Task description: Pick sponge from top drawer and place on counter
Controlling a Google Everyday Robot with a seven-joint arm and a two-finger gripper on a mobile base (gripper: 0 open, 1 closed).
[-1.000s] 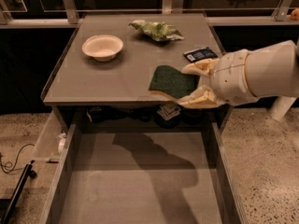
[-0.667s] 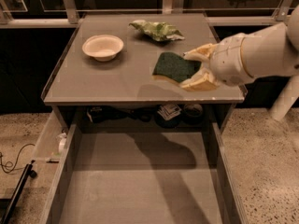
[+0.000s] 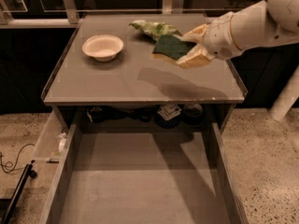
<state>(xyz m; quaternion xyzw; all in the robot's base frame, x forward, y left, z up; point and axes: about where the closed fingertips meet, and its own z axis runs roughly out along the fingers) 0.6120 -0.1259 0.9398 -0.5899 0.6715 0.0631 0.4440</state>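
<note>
Sponge (image 3: pixel 169 46): held in the gripper over the far right part of the bench, dark green face turned up, with a thin pale yellow layer showing along its near edge.
Gripper (image 3: pixel 188 47): at the far right of the scene, above the bench, reaching in from the right on a white arm (image 3: pixel 254 23).
Jaws: closed on the right end of the sponge, one tan finger on the far side and one on the near side.
Height: a shadow lies on the bench surface near and left of the sponge, so the sponge hangs clear of the surface.
Bench (image 3: pixel 140 80): flat and grey, with a thin raised clear rim along its edges.
Bowl (image 3: pixel 103 46): pale, upright, on the far left part of the bench, well apart from the sponge.
Chip bag (image 3: pixel 153 29): wrinkly and light green, at the far middle of the bench; its right end meets the sponge's far edge in the view, and I cannot tell whether they touch.
Top drawer (image 3: pixel 140 181): pulled out toward the near side below the bench, showing a flat grey floor and low side walls.
Recess under the bench: small dark items (image 3: pixel 169 112), too dim to name.
</note>
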